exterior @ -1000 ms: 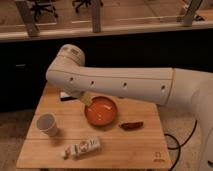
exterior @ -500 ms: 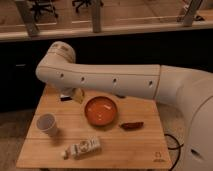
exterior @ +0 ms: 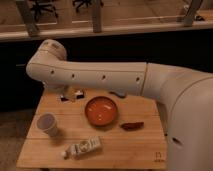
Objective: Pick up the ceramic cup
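The ceramic cup point(exterior: 47, 123) is small, white and handleless. It stands upright at the left edge of the wooden table point(exterior: 135, 150). My big white arm reaches in from the right and bends at its elbow at the upper left. The gripper point(exterior: 70, 94) shows only as a tan finger sticking out under the forearm at the table's back left. It is behind and a little right of the cup, apart from it. It holds nothing and is open.
An orange-red bowl point(exterior: 101, 111) sits mid-table, right of the cup. A dark red oblong item point(exterior: 132, 126) lies to the bowl's right. A white packet point(exterior: 82, 148) lies on its side near the front edge. Dark floor drops off left of the table.
The arm has swung left across the table. Its elbow has moved left, and the bowl is still fully in view. The cup has not moved.
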`<state>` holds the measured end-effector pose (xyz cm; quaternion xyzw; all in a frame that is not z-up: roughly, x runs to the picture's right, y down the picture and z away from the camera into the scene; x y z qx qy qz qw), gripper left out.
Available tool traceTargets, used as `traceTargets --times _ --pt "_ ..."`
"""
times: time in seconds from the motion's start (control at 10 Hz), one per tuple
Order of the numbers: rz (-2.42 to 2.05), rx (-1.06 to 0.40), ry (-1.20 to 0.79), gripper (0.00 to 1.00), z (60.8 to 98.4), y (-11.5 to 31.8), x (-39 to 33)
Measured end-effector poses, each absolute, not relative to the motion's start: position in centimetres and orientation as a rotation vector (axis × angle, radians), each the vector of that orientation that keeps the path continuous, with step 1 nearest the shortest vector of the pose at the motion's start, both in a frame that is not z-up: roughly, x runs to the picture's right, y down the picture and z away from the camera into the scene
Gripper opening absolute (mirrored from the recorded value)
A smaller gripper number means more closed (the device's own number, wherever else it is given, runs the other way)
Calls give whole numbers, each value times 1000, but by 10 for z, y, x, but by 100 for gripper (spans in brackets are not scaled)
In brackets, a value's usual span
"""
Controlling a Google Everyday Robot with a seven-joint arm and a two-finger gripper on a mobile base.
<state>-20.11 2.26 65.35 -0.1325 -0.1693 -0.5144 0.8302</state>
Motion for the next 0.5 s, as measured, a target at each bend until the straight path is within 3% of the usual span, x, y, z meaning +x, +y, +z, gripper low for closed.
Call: traceTargets --times 0.5 --pt "-1135 -305 -373 80 674 31 -229"
